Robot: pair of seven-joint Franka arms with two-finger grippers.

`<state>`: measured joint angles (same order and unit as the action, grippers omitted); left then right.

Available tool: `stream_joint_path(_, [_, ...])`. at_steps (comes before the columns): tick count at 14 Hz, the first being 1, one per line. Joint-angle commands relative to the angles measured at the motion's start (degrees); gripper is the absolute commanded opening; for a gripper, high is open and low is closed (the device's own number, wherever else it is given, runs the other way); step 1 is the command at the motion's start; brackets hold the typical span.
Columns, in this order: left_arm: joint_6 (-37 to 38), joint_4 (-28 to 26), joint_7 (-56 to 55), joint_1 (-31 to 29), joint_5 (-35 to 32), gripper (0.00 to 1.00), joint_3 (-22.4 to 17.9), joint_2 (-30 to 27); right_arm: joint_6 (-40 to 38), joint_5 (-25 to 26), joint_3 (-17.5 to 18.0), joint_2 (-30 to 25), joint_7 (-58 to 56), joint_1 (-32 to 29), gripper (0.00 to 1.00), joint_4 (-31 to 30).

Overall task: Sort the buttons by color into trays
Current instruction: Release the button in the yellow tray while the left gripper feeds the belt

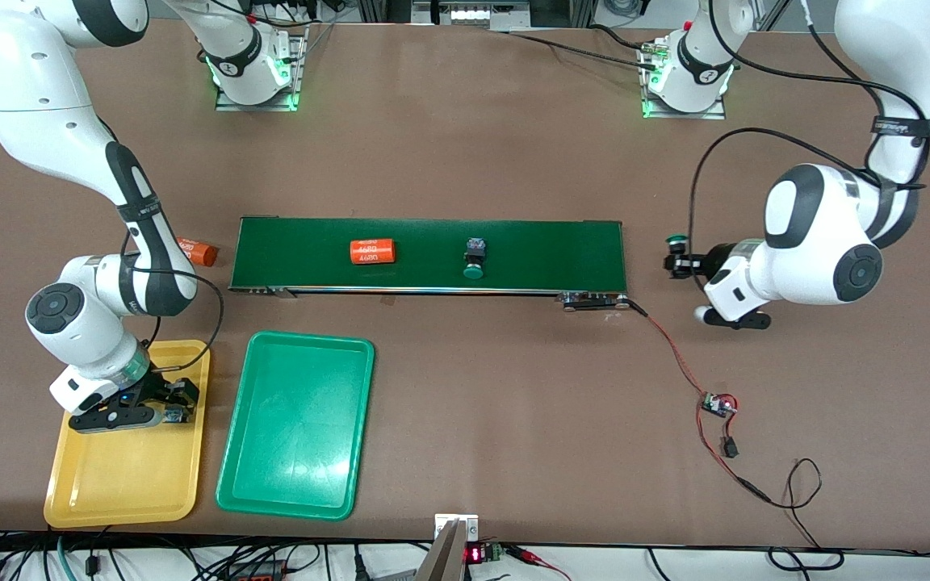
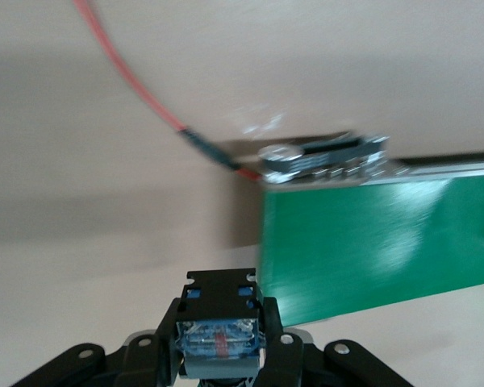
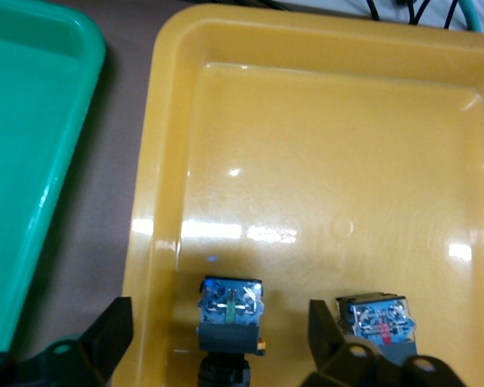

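My right gripper (image 1: pixel 173 401) hangs open low over the yellow tray (image 1: pixel 122 476). In the right wrist view one button (image 3: pixel 230 310) lies in the yellow tray (image 3: pixel 306 145) between the wide-spread fingers (image 3: pixel 113 334), untouched, and a second button (image 3: pixel 377 318) lies beside it; their caps are hidden. My left gripper (image 1: pixel 679 263) is shut on a green-capped button (image 1: pixel 677 240) over the table off the belt's end toward the left arm's end; its blue body (image 2: pixel 219 337) shows between the jaws. Another green-capped button (image 1: pixel 475 260) lies on the belt. The green tray (image 1: pixel 295 424) holds nothing.
The dark-green conveyor belt (image 1: pixel 513 242) runs across the table's middle with an orange cylinder (image 1: pixel 372 252) on it. A second orange cylinder (image 1: pixel 200 253) lies off the belt's end toward the right arm. A red wire with a small board (image 1: pixel 717 403) trails from the belt's motor end.
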<state>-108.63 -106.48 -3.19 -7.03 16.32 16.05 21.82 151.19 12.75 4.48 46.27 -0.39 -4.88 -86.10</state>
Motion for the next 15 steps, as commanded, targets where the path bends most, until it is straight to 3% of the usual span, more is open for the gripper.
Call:
stream_joint_path(1, [-1.4, 0.84, -6.8, 1.75, 3.28, 0.14, 1.79, 0.94, -3.86, -0.09, -0.44, -4.42, 0.21, 1.45, 1.0, -1.7])
stream_joint_path(5, [-10.0, -0.04, -12.98, 3.6, 3.19, 0.14, 7.15, 1.9, -14.75, -0.09, -0.53, -11.27, 6.53, 4.0, 1.0, -3.28])
stream_joint_path(15, [-18.63, -6.37, -12.37, 7.73, 3.02, 0.19, 8.3, 4.45, -46.66, -0.18, 0.26, -32.1, 7.77, 4.71, 1.0, -6.27])
